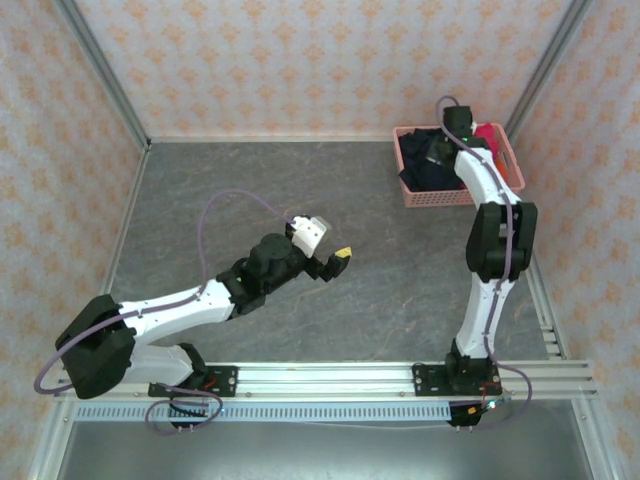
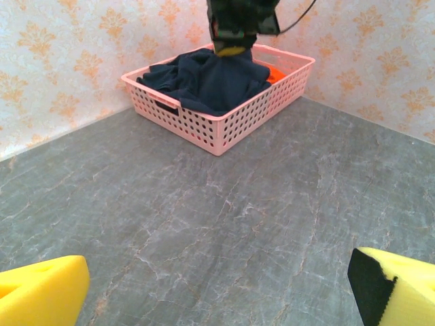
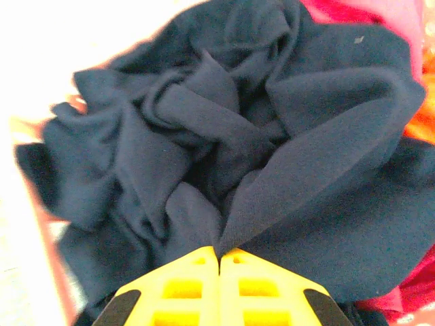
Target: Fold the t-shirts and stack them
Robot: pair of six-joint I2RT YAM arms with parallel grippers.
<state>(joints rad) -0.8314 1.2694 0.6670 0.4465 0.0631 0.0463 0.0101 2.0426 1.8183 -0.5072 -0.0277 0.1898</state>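
Observation:
The dark navy t-shirt (image 3: pixel 224 149) lies crumpled in the pink lattice basket (image 1: pixel 425 196) at the back right. My right gripper (image 3: pixel 219 252) is shut, pinching a fold of the navy t-shirt between its yellow fingertips. A strip of the magenta-red t-shirt (image 3: pixel 340 10) shows behind it, and the orange t-shirt (image 3: pixel 423 115) peeks out at the right edge. My left gripper (image 1: pixel 336 260) hangs open over the bare table near the middle, holding nothing. From the left wrist the navy t-shirt (image 2: pixel 217 81) bulges up under the right gripper (image 2: pixel 233 47).
The grey marbled table (image 1: pixel 250 190) stretches wide and bare between the left gripper and the basket (image 2: pixel 224 125). Patterned walls close the back and both sides. A metal rail (image 1: pixel 330 378) runs along the near edge.

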